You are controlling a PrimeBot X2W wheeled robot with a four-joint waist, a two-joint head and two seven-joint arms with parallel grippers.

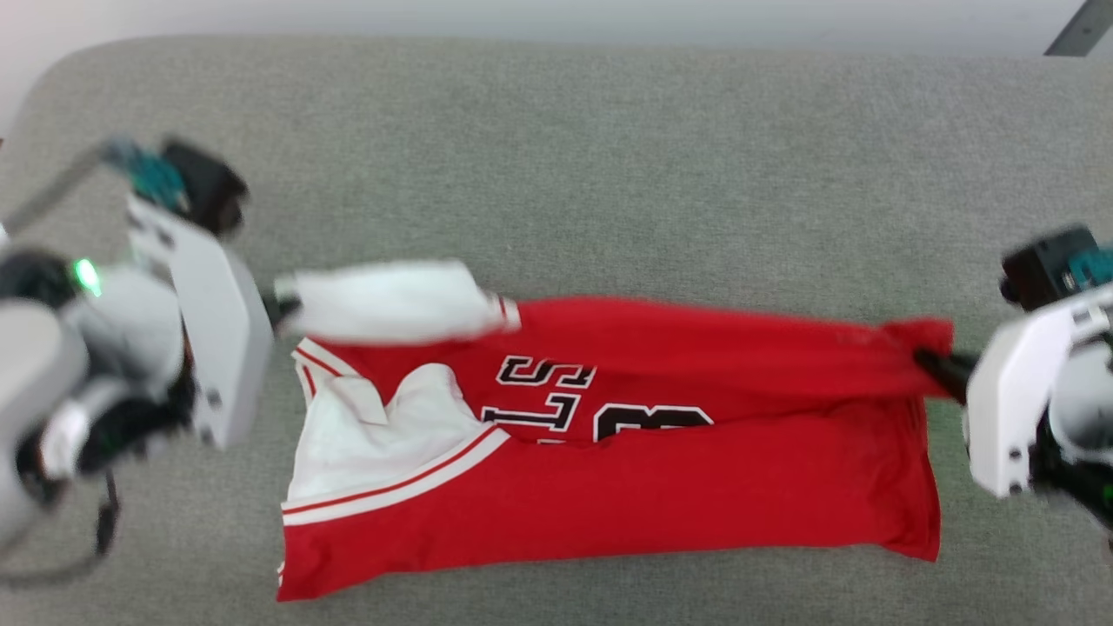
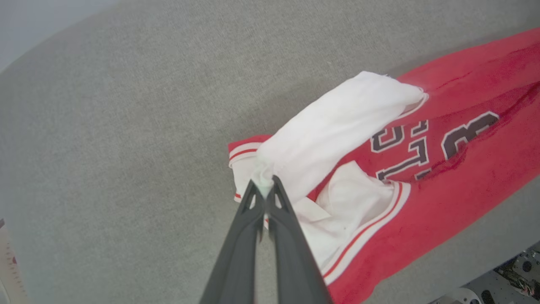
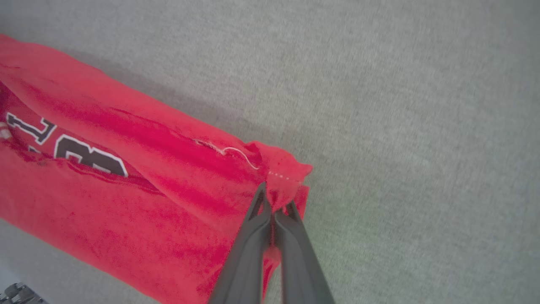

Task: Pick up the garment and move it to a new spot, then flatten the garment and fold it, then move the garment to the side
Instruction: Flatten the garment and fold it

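Note:
The garment [image 1: 609, 487], a red jersey with white sleeves, striped trim and black lettering, lies across the grey cushion, its far long edge lifted and stretched between both arms. My left gripper [image 1: 280, 306] is shut on the tip of a white sleeve [image 2: 333, 131]; the left wrist view shows the pinch [image 2: 265, 185] at the fingertips. My right gripper [image 1: 926, 361] is shut on the red hem corner [image 3: 280, 177], with cloth bunched between its fingers [image 3: 253, 236]. The near half of the garment [image 2: 422, 211] rests flat, and the raised fold partly covers the lettering.
The grey upholstered surface [image 1: 556, 174] extends well beyond the jersey toward the back and both sides. Its front edge runs just below the garment, with some metal hardware [image 2: 519, 270] past it. A pale wall borders the far side.

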